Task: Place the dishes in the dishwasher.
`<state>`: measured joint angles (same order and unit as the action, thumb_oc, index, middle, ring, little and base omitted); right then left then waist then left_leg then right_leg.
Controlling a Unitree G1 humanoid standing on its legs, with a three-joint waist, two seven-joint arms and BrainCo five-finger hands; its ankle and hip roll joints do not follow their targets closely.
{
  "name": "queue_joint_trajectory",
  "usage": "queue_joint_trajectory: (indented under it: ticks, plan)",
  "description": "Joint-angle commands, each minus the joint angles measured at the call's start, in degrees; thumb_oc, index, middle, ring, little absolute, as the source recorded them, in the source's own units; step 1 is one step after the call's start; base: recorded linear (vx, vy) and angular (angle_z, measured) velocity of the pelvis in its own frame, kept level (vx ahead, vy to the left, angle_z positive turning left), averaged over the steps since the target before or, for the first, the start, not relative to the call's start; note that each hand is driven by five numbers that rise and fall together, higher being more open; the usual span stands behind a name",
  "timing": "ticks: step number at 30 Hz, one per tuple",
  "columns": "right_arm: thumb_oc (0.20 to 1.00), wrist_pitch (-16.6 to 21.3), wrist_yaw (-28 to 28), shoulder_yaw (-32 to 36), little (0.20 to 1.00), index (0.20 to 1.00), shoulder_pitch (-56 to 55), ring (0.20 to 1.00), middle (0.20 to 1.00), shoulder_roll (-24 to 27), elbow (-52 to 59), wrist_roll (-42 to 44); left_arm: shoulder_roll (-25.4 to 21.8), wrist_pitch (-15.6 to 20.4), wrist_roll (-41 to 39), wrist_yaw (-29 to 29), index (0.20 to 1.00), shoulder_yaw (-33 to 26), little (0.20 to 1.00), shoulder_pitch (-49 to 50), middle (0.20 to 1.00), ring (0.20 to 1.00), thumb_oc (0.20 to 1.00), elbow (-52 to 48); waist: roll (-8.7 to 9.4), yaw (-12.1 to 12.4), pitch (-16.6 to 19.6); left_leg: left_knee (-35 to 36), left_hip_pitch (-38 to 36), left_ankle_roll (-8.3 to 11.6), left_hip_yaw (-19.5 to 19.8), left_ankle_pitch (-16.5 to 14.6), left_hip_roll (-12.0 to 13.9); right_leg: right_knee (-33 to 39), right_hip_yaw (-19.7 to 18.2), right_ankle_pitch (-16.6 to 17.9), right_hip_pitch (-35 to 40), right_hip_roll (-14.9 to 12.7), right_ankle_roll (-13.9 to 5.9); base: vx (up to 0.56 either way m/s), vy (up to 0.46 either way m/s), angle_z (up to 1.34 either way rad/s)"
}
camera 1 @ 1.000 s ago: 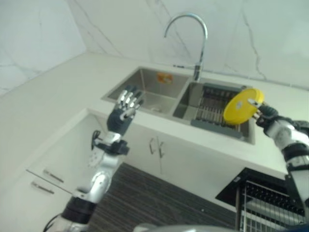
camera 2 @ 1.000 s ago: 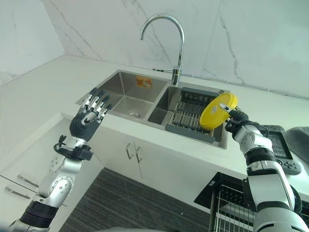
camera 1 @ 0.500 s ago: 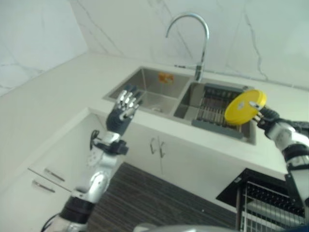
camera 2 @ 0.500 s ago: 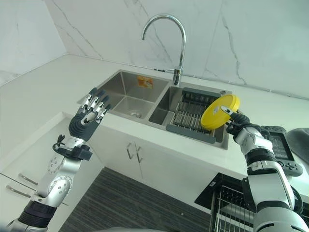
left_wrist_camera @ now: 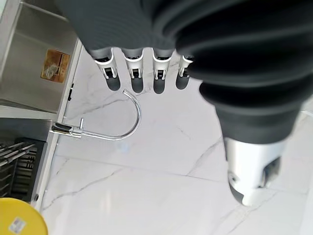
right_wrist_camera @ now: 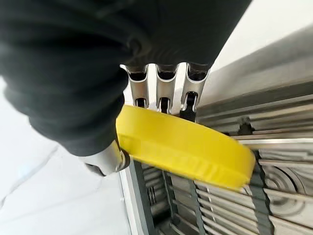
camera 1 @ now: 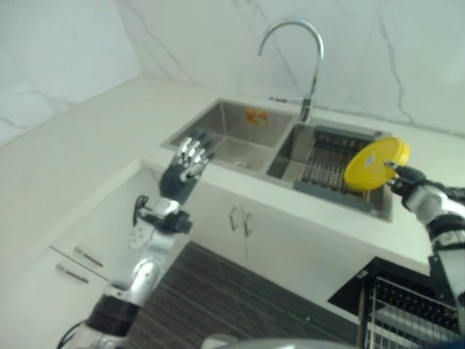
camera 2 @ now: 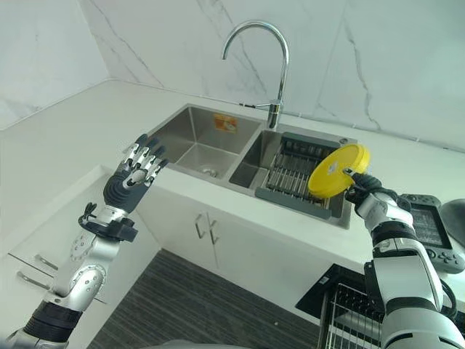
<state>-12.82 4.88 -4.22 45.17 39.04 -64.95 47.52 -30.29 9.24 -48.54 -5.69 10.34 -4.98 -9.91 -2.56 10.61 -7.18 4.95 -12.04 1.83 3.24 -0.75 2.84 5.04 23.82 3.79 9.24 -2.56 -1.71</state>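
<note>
A round yellow plate (camera 2: 338, 170) stands on edge in the right end of the sink's drying rack (camera 2: 294, 174); the plate (right_wrist_camera: 186, 148) shows close in the right wrist view. My right hand (camera 2: 365, 195) is closing on its rim, fingers (right_wrist_camera: 166, 93) curled over one side and the thumb under it. My left hand (camera 2: 134, 177) is raised in front of the counter's edge by the left sink basin (camera 2: 200, 139), fingers (left_wrist_camera: 137, 76) straight and spread, holding nothing. The open dishwasher's wire rack (camera 2: 349, 320) shows at the lower right.
A tall curved tap (camera 2: 272, 80) stands behind the double sink. An orange label (camera 2: 224, 124) sits on the left basin's back wall. A dark device (camera 2: 432, 233) lies on the counter at the right. White cabinets (camera 2: 218, 240) run under the counter.
The whole picture has shifted right as the camera moved. The right hand has drawn slightly right and lower relative to the rack, where the yellow plate has stayed put. The left hand stays raised.
</note>
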Motion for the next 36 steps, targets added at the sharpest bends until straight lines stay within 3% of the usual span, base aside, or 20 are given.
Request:
queue_joint_trajectory:
  ticks: [1,7,17,25,30,36]
  plan:
    - [0.2,3.5,-0.5,-2.9,0.2,0.2,7.8,0.2,0.2,3.6,0.0,3.0,-3.1,1.0,0.4,-0.7,1.0,-0.1,1.0,0.0,1.0,1.0,1.0,-0.7,2.75,2.5,1.5,0.0,1.9,0.11,-3.9,-1.1,-2.0,0.0,-2.7,-6.5,4.6,0.4,-0.83,0.06,-0.049,0.07]
    - [0.2,4.8,1.1,-2.7,0.2,0.2,8.3,0.2,0.2,3.7,-0.5,2.4,-4.1,0.4,0.1,-0.3,1.0,0.0,1.0,0.7,1.0,1.0,1.0,-1.0,2.2,2.8,1.3,0.0,2.1,0.31,-3.5,-1.0,-1.8,0.0,-2.4,-6.7,4.5,0.2,-0.91,0.01,-0.017,0.05]
    - [0.2,10.9,1.3,-2.5,0.2,0.2,6.2,0.2,0.2,2.2,5.3,4.7,-2.3,1.6,0.7,-0.8,1.0,0.7,1.0,1.5,1.0,1.0,1.0,-1.1,2.44,1.9,1.6,0.0,1.7,0.22,-4.5,-1.1,-1.6,0.0,-3.0,-6.6,4.6,0.3,-0.86,-0.04,0.032,0.0]
    - [0.2,15.6,1.8,0.2,0.2,0.2,2.8,0.2,0.2,3.0,16.8,8.2,-1.3,3.4,0.9,-2.9,1.0,0.4,1.0,4.1,1.0,1.0,1.0,-1.1,3.29,0.5,1.5,0.0,1.9,0.28,-4.6,-1.2,-1.4,0.0,-4.5,-6.4,3.9,0.8,-0.91,-0.05,0.017,-0.03]
    - [0.2,18.3,0.1,4.4,0.2,0.2,0.3,0.2,0.2,2.4,22.2,16.6,-1.1,4.8,0.8,-4.4,1.0,0.7,1.0,5.2,1.0,1.0,1.0,-1.0,3.51,-0.4,1.5,0.0,1.8,0.19,-5.1,-1.4,-1.2,0.0,-5.6,-6.3,3.6,1.1,-0.98,-0.04,-0.017,-0.11]
    - [0.2,21.2,0.1,9.0,0.2,0.2,-10.4,0.2,0.2,-2.5,39.3,19.7,0.3,5.8,0.5,-5.8,1.0,-0.6,1.0,8.0,1.0,1.0,1.0,-2.0,3.52,-3.0,1.1,-0.2,0.7,-0.19,-9.8,-1.3,-0.9,0.0,-8.0,-5.8,2.8,1.6,-0.97,0.0,0.015,-0.16]
